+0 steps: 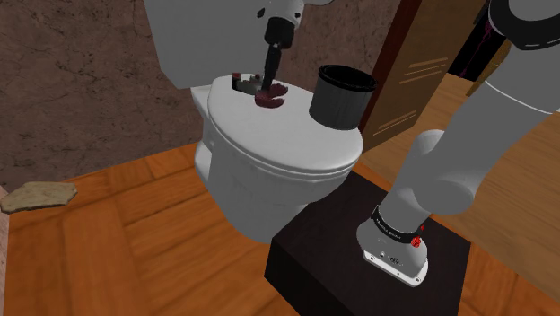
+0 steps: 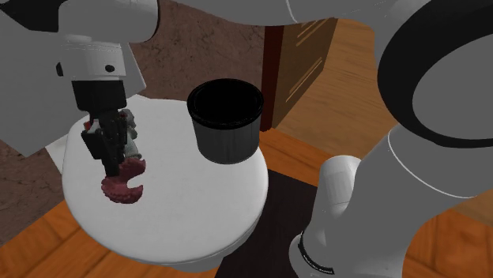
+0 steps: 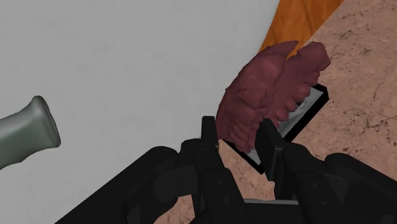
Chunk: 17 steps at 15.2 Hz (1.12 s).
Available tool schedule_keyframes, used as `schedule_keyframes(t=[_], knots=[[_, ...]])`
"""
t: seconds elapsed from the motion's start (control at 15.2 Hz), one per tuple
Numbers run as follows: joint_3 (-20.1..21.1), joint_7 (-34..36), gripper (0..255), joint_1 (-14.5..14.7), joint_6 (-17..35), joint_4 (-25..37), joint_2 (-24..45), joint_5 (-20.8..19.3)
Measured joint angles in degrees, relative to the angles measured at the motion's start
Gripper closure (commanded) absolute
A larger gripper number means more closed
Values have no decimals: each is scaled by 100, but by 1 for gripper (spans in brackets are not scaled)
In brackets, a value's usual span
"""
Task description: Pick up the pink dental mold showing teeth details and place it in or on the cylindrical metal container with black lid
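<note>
The dark pink dental mold (image 3: pixel 264 89) with ridged teeth sits between my two black fingers, which clasp its lower end. My gripper (image 2: pixel 115 164) points down over the white toilet lid (image 2: pixel 190 213), and the mold (image 2: pixel 125 186) hangs at its tips, at or just above the lid. In the shoulder view the gripper (image 1: pixel 268 87) and mold (image 1: pixel 272 97) are near the lid's back edge. The dark cylindrical container (image 2: pixel 227 118) stands upright and open-topped on the same lid, to the mold's right in both exterior views (image 1: pixel 341 94).
A small grey and black object (image 2: pixel 133 130) lies on the lid just behind the mold. The white tank (image 1: pixel 193 36) rises behind. My black stand (image 1: pixel 350 260) is beside the toilet bowl (image 1: pixel 260 193) on a wooden floor (image 1: pixel 117 251). A wooden cabinet (image 1: pixel 417 72) stands beyond the container.
</note>
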Motion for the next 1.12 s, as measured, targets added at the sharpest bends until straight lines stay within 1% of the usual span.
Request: schedule_keyframes(t=[0.46,1.12], knots=[[-13,207,255,-1,-440,470,-16,-3],[-56,509,255,-6,-1150,1323,73,52]])
